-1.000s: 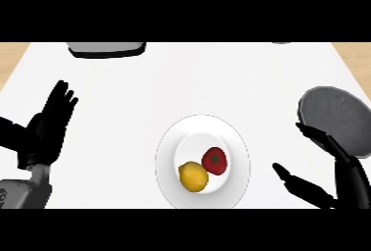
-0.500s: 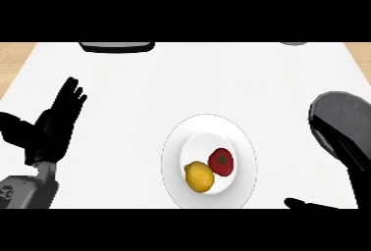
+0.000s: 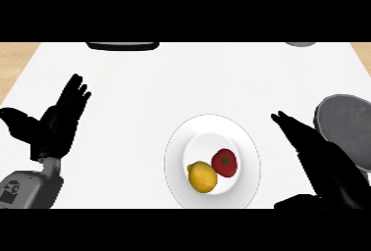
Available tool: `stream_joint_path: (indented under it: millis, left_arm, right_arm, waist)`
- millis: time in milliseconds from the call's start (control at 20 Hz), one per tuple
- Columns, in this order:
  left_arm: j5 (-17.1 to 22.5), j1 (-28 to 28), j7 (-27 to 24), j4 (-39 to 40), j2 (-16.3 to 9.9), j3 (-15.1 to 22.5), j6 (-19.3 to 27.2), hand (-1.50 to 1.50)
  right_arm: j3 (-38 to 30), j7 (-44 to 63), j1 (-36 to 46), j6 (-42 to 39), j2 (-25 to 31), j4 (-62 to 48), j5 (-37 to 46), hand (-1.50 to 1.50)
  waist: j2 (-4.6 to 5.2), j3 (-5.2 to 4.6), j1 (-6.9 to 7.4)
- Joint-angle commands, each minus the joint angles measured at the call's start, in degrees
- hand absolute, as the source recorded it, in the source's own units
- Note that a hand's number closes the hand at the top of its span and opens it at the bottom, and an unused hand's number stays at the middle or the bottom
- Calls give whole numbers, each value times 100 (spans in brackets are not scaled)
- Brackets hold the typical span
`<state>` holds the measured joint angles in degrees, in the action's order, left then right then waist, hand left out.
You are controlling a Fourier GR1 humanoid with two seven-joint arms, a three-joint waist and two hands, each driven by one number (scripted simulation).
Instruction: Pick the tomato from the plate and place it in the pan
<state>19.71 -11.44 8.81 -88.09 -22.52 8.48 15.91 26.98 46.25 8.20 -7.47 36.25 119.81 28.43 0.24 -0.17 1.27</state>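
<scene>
Head view, looking steeply down on a white counter [image 3: 188,78]. Nearest the lower edge, the right hand [image 3: 322,162] enters from the lower right with its fingers [image 3: 290,126] stretched straight and close together, pointing up and to the left, holding nothing; its thumb [image 3: 297,201] juts out low toward the plate. The hand lies between the white plate [image 3: 246,147] and the dark grey pan [image 3: 348,128], just beside the plate's right rim and overlapping the pan's left edge. On the plate, the yellow lemon [image 3: 202,177] sits at the lower left and the red tomato [image 3: 225,162] just up and to its right, the two touching or nearly so. At the left, the left hand [image 3: 54,128] is open on its grey forearm [image 3: 29,188], fingers straight and pointing up, thumb spread to the left, well apart from the plate. Farthest away, a dark object [image 3: 123,45] and a small grey object [image 3: 300,43] are cut off by the picture's top edge
</scene>
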Motion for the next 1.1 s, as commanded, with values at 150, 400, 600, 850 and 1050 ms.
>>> stream_joint_path:
  millis: [150, 400, 600, 850, 1050]
  left_arm:
    - [-130, 309, 111, -399, 121, 97, 114, 0]
    - [64, 407, -152, -77, -55, -363, -408, 0]
    - [-197, 192, -10, -84, 157, -131, -67, 0]
    - [-97, 254, -282, 102, 126, -319, -346, 0]
    - [-192, -357, 486, 54, 214, -289, -50, 0]
  right_arm:
    - [839, 1522, 724, -1450, -747, -364, -545, -150]
    - [908, 2096, 1239, -1946, -1187, -326, -505, -150]
    - [1072, 2279, 1399, -2324, -826, -567, -432, -150]
    - [1709, 2821, 1653, -2254, -1474, -811, 153, -150]
    - [1798, 2813, 1765, -2118, -2076, -996, 444, -150]
  waist:
    - [-30, 9, 6]
    - [-29, 9, -71]
    - [-36, 6, -100]
    - [-36, 1, -93]
    - [-32, 12, -151]
